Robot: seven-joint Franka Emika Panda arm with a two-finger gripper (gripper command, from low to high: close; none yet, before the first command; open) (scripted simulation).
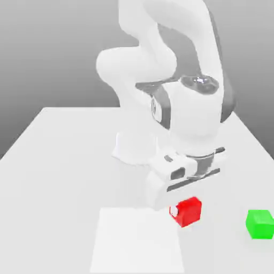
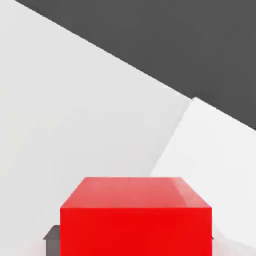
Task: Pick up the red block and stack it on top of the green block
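Red block one; green block one, apart.

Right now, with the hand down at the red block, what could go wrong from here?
1. Grasp quality: the gripper sits low at the red block, but finger contact is not visible, so the block may slip or tilt on lifting.
2. Collision: the green block sits apart toward the exterior view's right on the table; carrying the red one across too low could knock it away.
3. Placement: both cubes look similar in size, so an off-centre release could topple the stack.
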